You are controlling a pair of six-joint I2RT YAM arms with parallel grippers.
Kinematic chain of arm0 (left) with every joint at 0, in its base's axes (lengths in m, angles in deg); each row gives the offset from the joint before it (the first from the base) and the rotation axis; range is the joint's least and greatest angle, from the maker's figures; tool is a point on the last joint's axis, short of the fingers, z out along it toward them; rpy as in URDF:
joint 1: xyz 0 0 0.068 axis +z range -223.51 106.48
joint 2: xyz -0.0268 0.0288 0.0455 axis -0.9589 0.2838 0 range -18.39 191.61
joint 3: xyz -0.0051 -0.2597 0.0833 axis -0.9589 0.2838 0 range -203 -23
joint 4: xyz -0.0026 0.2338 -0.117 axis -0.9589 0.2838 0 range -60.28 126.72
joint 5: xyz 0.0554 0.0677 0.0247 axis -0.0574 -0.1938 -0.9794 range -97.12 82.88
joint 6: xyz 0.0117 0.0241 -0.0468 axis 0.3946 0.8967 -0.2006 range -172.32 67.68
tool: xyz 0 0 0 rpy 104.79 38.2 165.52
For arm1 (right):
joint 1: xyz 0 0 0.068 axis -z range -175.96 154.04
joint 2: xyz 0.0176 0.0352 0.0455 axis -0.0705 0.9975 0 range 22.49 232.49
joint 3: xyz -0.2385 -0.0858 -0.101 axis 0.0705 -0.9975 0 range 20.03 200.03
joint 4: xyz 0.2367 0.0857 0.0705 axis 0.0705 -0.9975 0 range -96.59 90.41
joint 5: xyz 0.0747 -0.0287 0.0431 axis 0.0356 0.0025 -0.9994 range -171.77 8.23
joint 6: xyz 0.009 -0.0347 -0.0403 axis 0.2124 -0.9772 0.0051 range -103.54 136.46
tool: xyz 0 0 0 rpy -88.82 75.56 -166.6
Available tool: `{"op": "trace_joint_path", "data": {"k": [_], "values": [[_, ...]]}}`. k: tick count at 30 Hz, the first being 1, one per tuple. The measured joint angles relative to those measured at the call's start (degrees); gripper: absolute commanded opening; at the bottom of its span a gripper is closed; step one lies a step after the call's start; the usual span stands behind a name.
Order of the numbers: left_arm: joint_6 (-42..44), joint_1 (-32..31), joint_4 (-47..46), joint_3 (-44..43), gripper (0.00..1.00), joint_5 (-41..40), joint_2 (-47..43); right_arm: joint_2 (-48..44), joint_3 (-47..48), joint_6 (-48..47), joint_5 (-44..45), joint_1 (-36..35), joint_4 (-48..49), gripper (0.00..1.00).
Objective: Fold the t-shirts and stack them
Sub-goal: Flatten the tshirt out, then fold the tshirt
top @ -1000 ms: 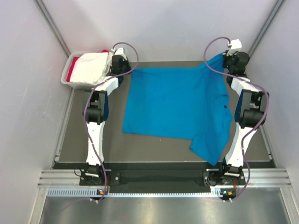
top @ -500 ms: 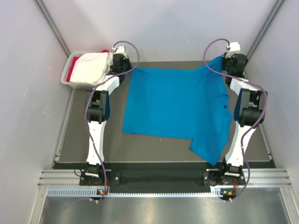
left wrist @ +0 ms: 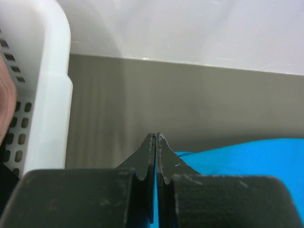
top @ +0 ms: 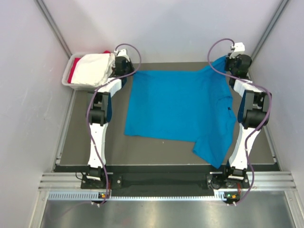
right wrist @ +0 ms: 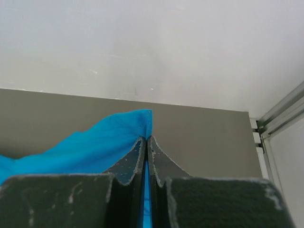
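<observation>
Since a second ago both arms have held almost still. Judgement: spreading nearly done, folding not begun. Left gripper [left wrist: 156,140] is clamped on the blue t-shirt [top: 178,107] at 11 o'clock, and right gripper [right wrist: 146,142] likewise at 1 o'clock. The shirt lies flat mid-table, with one sleeve trailing toward 5 o'clock.

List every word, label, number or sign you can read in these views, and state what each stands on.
No readable text in any view.
Dark chest mark on the blue t-shirt: too small to read.
Coloured specks at the near edge, below the arms: too small to tell if they are labels or lights.
Pale tub: no writing shows.
</observation>
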Motion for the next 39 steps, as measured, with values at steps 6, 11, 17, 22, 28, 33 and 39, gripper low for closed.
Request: {"op": "trace_joint_path", "data": {"k": [6, 11, 17, 22, 28, 33, 39], "values": [[-0.9, 0.1, -0.9, 3.0, 0.0, 0.2, 0.0, 0.0, -0.4, 0.2, 0.0, 0.0, 1.2, 0.0], [-1.4, 0.2, -2.2, 3.9, 0.0, 0.4, 0.0, 0.0, -0.9, 0.2, 0.0, 0.0, 1.9, 0.0], [-1.6, 0.2, -2.7, 4.5, 0.0, 0.7, 0.0, 0.0, -3.4, 0.2, 0.4, 0.0, 2.9, 0.0], [-2.0, 0.2, -3.0, 4.5, 0.0, 1.3, 0.0, 0.0, -4.6, 0.6, 0.3, 0.0, 3.0, 0.0], [-4.3, 0.2, -3.1, 4.5, 0.0, 0.3, -0.1, 0.0, -4.9, 2.4, 0.5, 0.0, 4.2, 0.0], [-6.7, 0.1, -3.0, 4.3, 0.0, -1.5, -0.2, 0.0, -4.9, 3.5, 0.7, 0.0, 5.3, 0.0], [-10.2, 0.2, -0.6, 1.3, 0.0, -4.2, -0.2, 0.0, -4.9, 3.8, 1.9, 0.0, 5.8, 0.0]]}}
